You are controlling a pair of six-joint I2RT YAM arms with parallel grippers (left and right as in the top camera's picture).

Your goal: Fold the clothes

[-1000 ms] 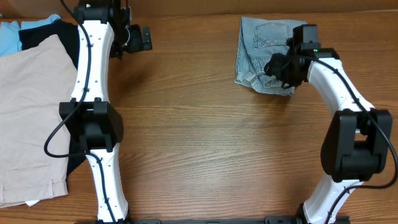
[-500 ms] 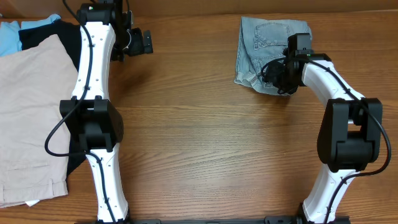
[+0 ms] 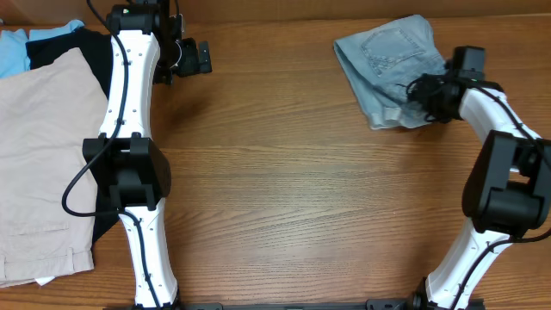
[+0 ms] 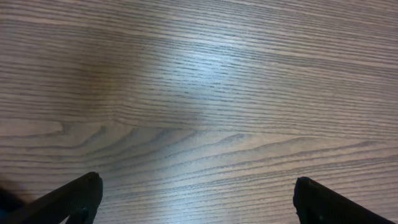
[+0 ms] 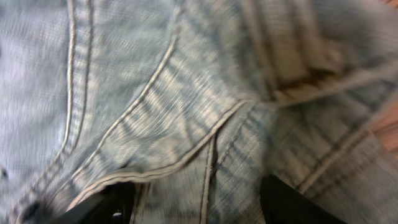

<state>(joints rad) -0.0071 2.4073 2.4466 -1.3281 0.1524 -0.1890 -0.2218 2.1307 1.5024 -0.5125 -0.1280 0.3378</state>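
**Denim shorts** (image 3: 392, 69): light blue, faded, folded, stitched pocket uppermost. They lie askew on the far right of the bench (image 3: 275, 189). The close view is blurred and shows seams and double stitching only.
**Right gripper** (image 3: 428, 89): at the shorts' right edge, fingers (image 5: 118, 199) fairly wide, over a thick seamed fold.
**Left gripper** (image 3: 194, 58): far left, fingers (image 4: 74, 196) spread wide above bare board.
**Bench:** brown wood grain with a pale glare patch.
**Left edge:** beige shorts (image 3: 43, 155), black garment (image 3: 65, 47), pale blue cloth (image 3: 13, 47).
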